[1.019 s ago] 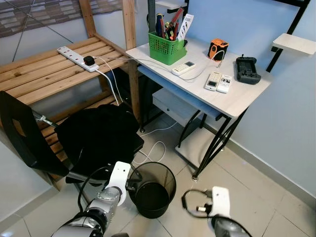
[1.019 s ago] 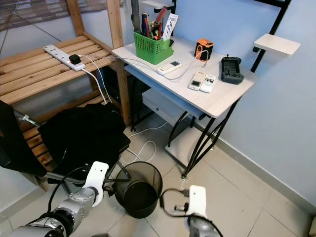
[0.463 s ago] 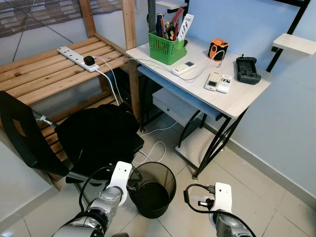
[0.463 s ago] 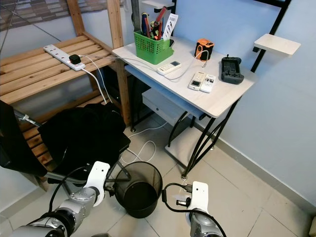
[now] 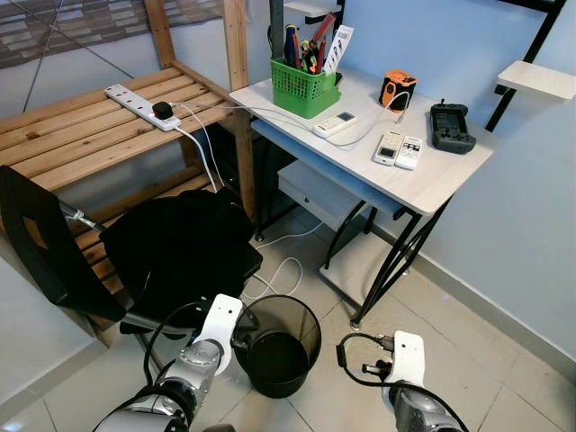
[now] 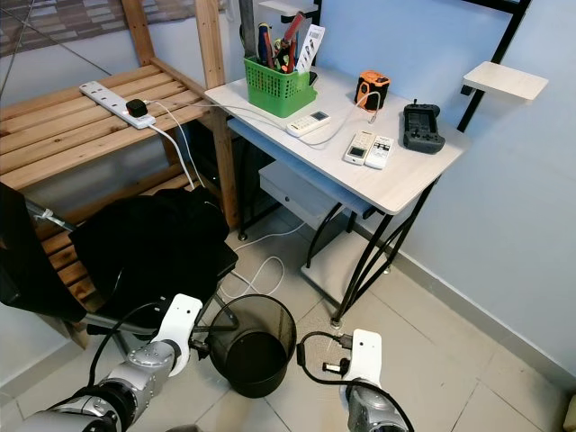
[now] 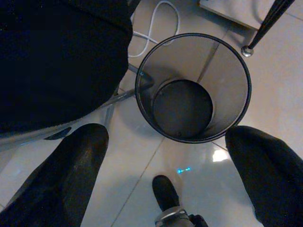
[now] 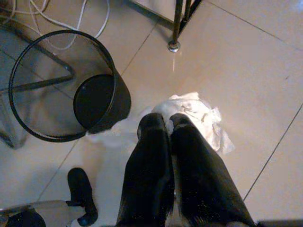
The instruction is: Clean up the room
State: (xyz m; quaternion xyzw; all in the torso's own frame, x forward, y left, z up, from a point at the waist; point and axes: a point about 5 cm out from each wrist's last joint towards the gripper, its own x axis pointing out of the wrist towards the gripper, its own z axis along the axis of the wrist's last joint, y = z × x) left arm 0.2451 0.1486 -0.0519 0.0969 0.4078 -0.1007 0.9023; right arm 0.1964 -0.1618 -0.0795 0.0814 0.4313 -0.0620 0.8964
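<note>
Right tool (image 8: 163,124) slightly raised, beside bin (image 8: 61,85)

— What kind of room is it?

— The wall (image 5: 432,45) is pale blue and the floor (image 5: 468,351) has light beige glossy tiles. A white desk (image 5: 450,175) on black metal legs stands against the wall, with a drawer (image 5: 315,193) under its top.

— And beside the desk?

— A slatted wooden shelf frame (image 5: 81,135) stands just left of it, with a white power strip (image 5: 139,106) lying on the slats (a black plug sits in it). In front of this frame is a black chair (image 5: 54,261) with dark cloth (image 5: 180,247) over the seat. A small white shelf (image 5: 538,79) hangs on the wall to the right. White cables (image 5: 283,270) lie on the floor.
</note>
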